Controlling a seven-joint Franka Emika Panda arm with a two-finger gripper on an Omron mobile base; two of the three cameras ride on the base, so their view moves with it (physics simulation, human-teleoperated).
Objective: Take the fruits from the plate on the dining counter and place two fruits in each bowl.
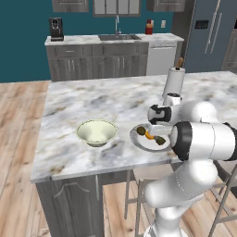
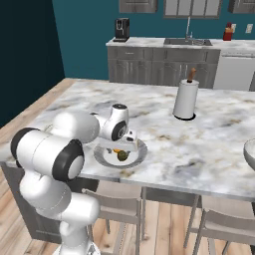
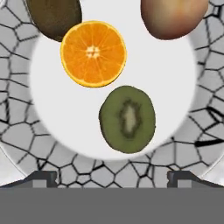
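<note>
Evidently nothing is moved yet: the claw (image 3: 112,177), spread wide, hangs just above the plate (image 3: 26,144) near the desk's (image 1: 92,99) near edge, where orange (image 3: 93,53), kiwi (image 3: 127,118), apple (image 3: 173,17) and a brown fruit (image 3: 54,16) lie, while the cream bowl (image 1: 96,132) at its left looks empty.

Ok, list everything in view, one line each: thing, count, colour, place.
dining counter: one, white marble with grey veins, centre of the room.
plate: one, grey patterned rim with white centre, near counter edge under the gripper.
fruits: four on the plate: cut orange, green kiwi half, brown oval one, reddish apple.
cream bowl: one, pale cream-green, beside the plate.
grey bowl: one, at the counter's other end.
paper towel roll: one, white, upright on the counter.
coffee machine: one, dark, back counter.
sink: one, back counter.
stools: grey, below the counter.
gripper: one, open, above the plate.
</note>
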